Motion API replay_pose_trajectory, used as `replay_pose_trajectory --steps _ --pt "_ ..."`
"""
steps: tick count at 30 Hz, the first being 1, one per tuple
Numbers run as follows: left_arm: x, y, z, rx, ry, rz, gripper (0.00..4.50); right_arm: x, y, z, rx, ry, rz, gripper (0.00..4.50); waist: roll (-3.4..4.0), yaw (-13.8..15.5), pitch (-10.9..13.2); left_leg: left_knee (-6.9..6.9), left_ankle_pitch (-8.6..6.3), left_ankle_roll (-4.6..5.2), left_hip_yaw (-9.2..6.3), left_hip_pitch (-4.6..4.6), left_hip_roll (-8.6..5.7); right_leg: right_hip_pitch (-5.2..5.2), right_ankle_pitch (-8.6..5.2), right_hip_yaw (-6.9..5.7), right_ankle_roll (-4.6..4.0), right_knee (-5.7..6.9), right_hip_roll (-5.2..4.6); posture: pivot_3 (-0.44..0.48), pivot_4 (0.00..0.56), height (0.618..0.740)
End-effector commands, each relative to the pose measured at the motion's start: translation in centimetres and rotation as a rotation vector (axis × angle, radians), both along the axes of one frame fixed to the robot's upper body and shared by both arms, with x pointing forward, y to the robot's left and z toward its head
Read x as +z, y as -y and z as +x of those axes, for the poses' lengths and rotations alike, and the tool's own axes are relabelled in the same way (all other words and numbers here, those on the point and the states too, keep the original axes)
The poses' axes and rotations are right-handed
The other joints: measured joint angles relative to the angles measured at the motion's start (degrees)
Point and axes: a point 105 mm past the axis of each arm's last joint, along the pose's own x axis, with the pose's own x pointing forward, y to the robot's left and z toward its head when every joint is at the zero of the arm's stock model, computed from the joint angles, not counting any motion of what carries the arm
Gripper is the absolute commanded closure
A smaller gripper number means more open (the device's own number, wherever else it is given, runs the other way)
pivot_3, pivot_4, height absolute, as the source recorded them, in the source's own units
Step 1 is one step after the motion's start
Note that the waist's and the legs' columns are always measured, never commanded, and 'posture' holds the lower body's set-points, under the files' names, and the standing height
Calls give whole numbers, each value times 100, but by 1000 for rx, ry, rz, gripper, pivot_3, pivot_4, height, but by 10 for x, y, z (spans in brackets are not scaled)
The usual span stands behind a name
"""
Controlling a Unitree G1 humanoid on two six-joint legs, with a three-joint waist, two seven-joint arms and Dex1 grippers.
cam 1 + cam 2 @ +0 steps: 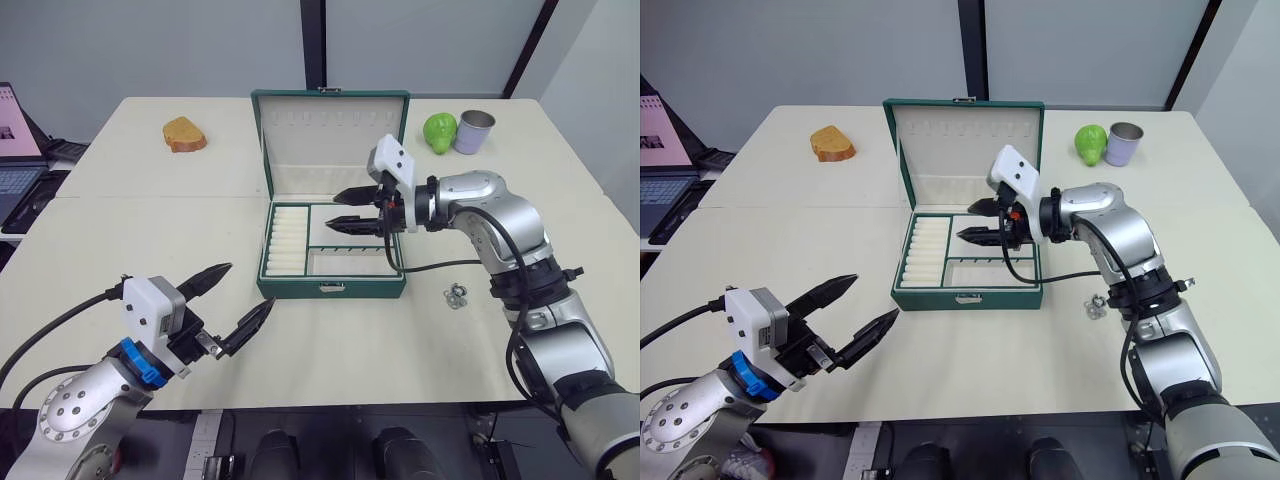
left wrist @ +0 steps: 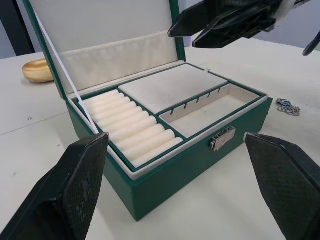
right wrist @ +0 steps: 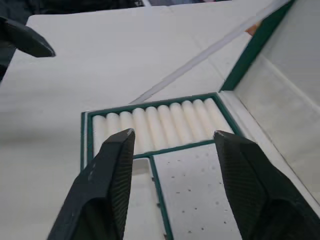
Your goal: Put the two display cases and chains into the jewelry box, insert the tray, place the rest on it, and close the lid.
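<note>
The dark green jewelry box point(image 1: 330, 286) stands open at the table's middle, its lid point(image 1: 330, 125) upright behind it. The tray point(image 2: 165, 87) sits inside the box, ring rolls point(image 1: 287, 240) on its left and flat cream sections to the right. My right gripper point(image 1: 332, 210) hovers open just above the tray's flat section, holding nothing. My left gripper point(image 1: 251, 284) is open and empty over the table, in front of the box and to its left. The rest, a small silvery chain point(image 1: 457, 296), lies on the table right of the box. The display cases are out of view.
A piece of bread point(image 1: 185, 134) lies at the far left of the table. A green fruit point(image 1: 439, 132) and a metal can point(image 1: 474, 131) stand at the far right. A laptop point(image 1: 15, 150) sits off the table's left edge.
</note>
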Motion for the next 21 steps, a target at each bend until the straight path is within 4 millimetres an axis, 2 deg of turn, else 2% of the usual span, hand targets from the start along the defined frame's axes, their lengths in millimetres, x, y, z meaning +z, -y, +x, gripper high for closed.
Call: replay_pose_trajectory --steps 1,4,9,15,18,21 --pt "5 4 0 -27 19 2 0 6 4 5 -20 59 50 2655 0 -14 0 -1 0 0 1 0 0 -1 0 1 0 0 0 0 150 740" --pt "6 4 1 -32 20 2 0 -8 7 9 -44 55 41 3337 0 -35 0 -1 0 0 1 0 2 -1 0 0 0 1 1 0 150 740" --pt "7 5 4 -40 20 3 0 -45 9 7 -61 21 -68 4428 0 -41 0 -1 0 0 1 1 1 0 0 0 0 1 1 0 150 740" --pt "8 6 5 -49 18 1 0 -70 11 7 -85 -13 -143 4470 -1 -62 -2 0 1 -1 -1 3 2 3 0 -2 0 1 2 0 150 740" --pt "8 6 6 -52 17 2 0 -68 12 8 -91 -16 -139 4470 -1 -66 -2 0 1 -1 -2 5 2 6 0 -2 0 2 2 0 150 740" --pt "8 6 8 -55 17 2 0 -55 11 9 -85 -4 -78 4470 -1 -65 -2 0 1 -1 -2 6 2 9 0 -2 0 2 2 0 150 740"
